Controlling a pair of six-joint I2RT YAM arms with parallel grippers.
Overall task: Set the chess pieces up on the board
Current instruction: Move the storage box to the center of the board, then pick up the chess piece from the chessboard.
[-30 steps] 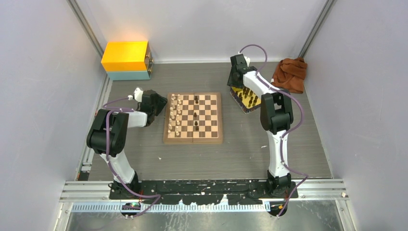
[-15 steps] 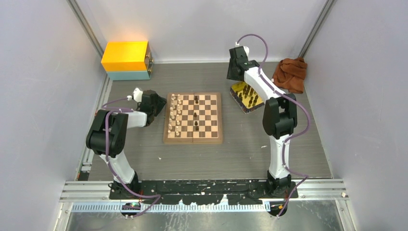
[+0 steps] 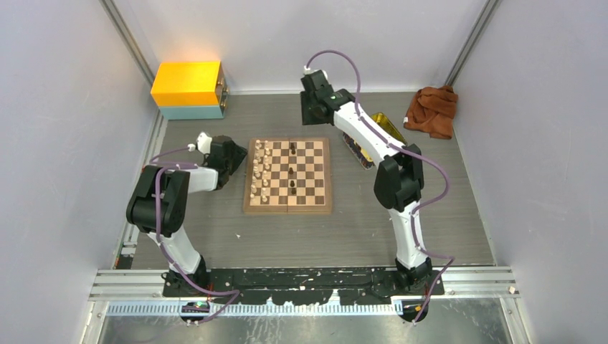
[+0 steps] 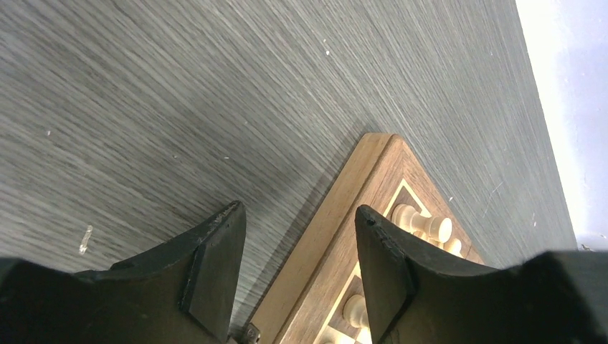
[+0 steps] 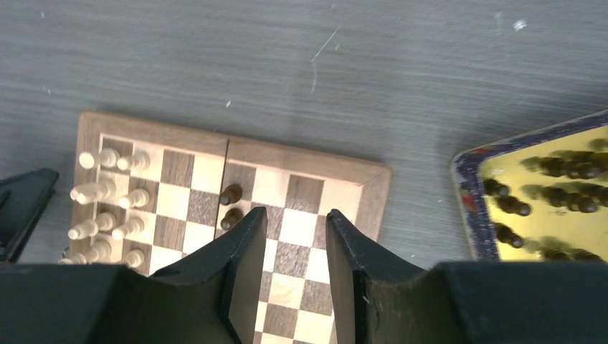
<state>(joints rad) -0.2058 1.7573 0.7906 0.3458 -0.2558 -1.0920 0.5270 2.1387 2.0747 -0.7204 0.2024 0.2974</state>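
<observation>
The board (image 3: 315,183) lies flat in the middle of the table (image 3: 287,236). It is a square of smooth wood in light and dark brown checks, with a tan border and a seam down its centre. The table is grey laminate with a streaked grain. Small turned pale chessmen (image 3: 262,172) stand in two files along the board's left side, and five dark chessmen (image 3: 292,188) stand in a line just beside the seam. More of the dark ones sit in the glossy yellow tray (image 5: 469,215), which has a dark patterned rim and lies just right of the board.

My left arm is folded low with its elbow raised. My left end effector (image 4: 300,211) angles down beside the board's left edge, near a corner, its black wedge-shaped fingers apart with nothing between them. My right arm reaches far forward. My right end effector (image 5: 292,215) hangs above the board's far edge, angled down, fingers partly apart and empty.
</observation>
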